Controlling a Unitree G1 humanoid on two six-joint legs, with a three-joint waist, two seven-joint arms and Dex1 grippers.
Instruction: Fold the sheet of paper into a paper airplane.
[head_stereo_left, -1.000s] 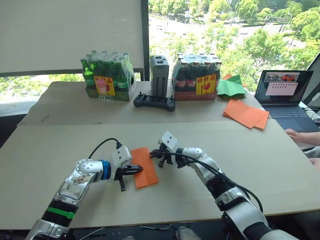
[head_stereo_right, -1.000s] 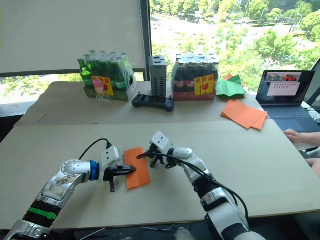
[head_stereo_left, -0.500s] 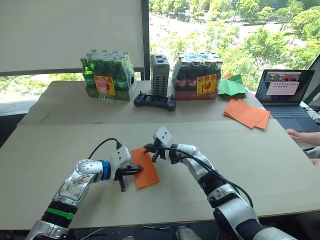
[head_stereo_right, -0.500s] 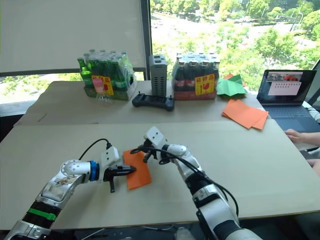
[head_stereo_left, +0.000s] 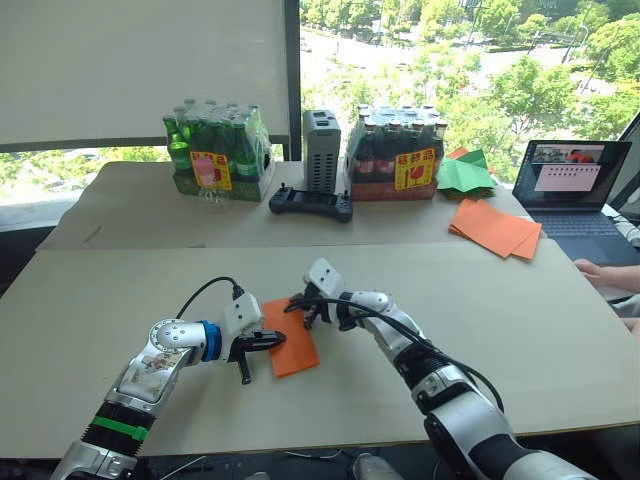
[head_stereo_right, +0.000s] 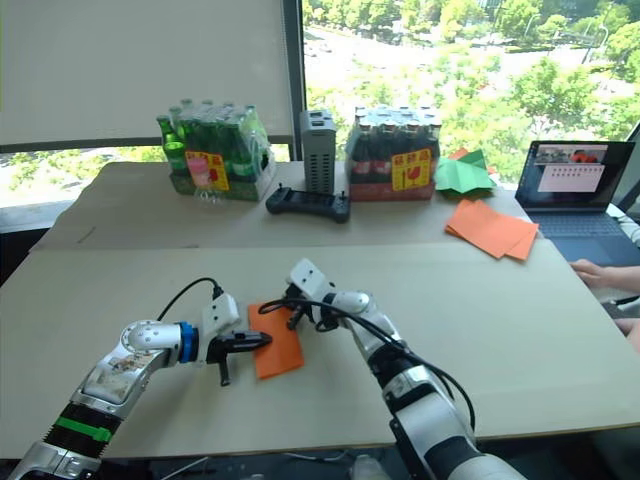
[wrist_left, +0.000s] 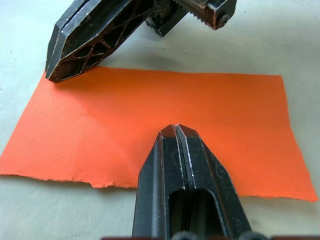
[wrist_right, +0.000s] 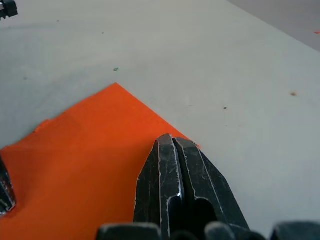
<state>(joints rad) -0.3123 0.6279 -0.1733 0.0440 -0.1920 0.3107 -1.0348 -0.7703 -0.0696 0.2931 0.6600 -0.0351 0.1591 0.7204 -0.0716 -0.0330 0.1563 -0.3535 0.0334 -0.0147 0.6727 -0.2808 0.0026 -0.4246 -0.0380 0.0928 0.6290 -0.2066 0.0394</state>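
The sheet of paper (head_stereo_left: 291, 335), orange and folded into a narrow rectangle, is laid flat on the tabletop (head_stereo_left: 520, 320), one long edge ragged.

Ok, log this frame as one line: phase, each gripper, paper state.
phase: early fold | left gripper: shut, on sheet of paper | right gripper: shut, at far edge | paper: flat on table

My left arm reaches in from the lower left, elbow bent, wrist turned toward the middle; my left gripper (head_stereo_left: 268, 342) has its two black fingers pressed together, tips lying flat on the sheet of paper (head_stereo_left: 292, 338). My right arm comes from the lower right, stretched forward and inward; my right gripper (head_stereo_left: 297, 302) has its fingers closed too, tips down on the sheet's far edge, near my left gripper
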